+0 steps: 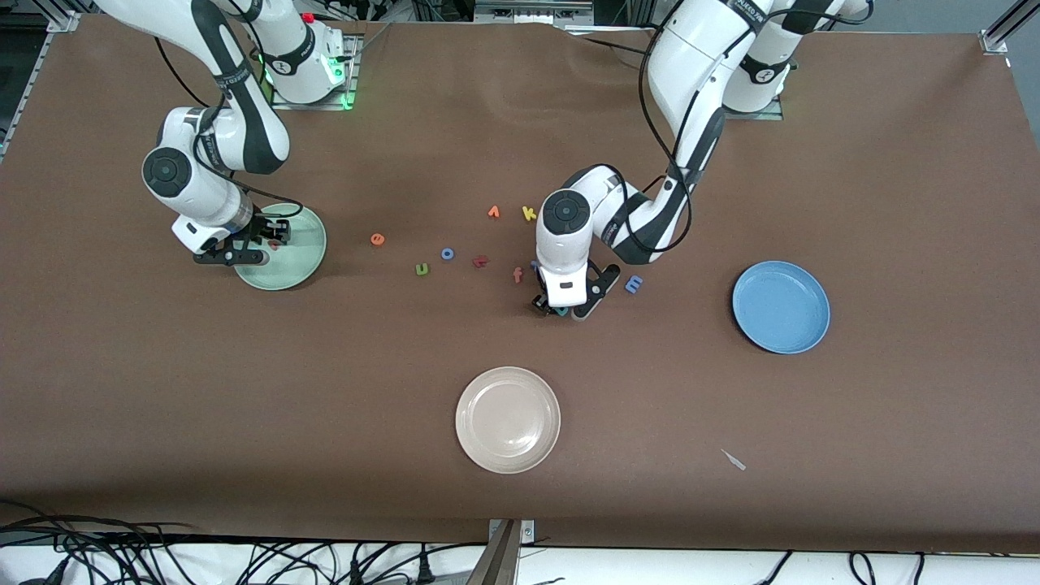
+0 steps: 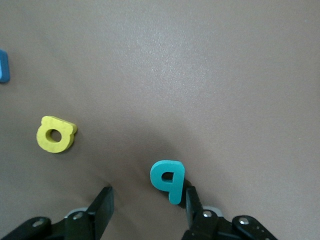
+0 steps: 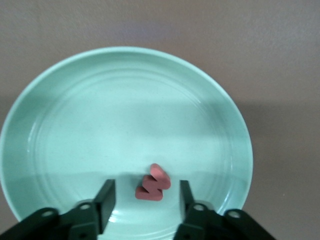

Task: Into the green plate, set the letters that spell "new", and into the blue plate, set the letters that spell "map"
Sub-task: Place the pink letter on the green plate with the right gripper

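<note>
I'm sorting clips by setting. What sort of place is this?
Probably a robotics lab bench: two arms bolted along a brown-covered table, loose cables along its edge nearest the front camera, and foam letters with a green plate as sorting props.

Both arms reached down low over the table.
The left gripper had its black fingers spread apart; the right gripper hung with fingers parted, gripping nothing.

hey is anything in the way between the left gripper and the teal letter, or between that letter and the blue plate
Nothing visible blocks either. The left gripper is down at the table with its jaws apart, and the teal letter lies flat between them, close against one jaw. From there toward the blue plate only the blue "m" lies near the path, easily cleared once lifted.
</note>
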Motion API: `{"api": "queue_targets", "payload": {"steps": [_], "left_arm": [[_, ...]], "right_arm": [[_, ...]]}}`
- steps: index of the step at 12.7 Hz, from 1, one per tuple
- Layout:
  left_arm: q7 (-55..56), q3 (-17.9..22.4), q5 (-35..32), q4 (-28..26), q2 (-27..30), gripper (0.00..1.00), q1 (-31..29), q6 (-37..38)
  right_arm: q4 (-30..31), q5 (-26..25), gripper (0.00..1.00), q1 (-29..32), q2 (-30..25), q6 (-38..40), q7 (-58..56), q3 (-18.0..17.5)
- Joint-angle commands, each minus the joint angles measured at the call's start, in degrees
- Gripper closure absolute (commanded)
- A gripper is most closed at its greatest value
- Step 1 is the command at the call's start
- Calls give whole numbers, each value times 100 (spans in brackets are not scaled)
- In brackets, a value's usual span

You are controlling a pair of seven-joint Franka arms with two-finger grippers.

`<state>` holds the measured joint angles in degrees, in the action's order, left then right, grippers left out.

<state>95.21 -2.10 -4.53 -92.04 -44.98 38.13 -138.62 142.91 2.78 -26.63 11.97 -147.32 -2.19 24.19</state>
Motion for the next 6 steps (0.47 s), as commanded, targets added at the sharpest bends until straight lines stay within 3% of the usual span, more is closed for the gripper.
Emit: {"api": "queue_targets", "payload": {"steps": [1,6], "left_arm": [[-55,60,-163,221,-160,40,37,63],[-90,60,-145,274,-222,52,-7,63]], "right_arm": [[-358,74,0,-53,-204,448,-18,-229],[-1457,92,1,-70,182,810,665,-1318]]}}
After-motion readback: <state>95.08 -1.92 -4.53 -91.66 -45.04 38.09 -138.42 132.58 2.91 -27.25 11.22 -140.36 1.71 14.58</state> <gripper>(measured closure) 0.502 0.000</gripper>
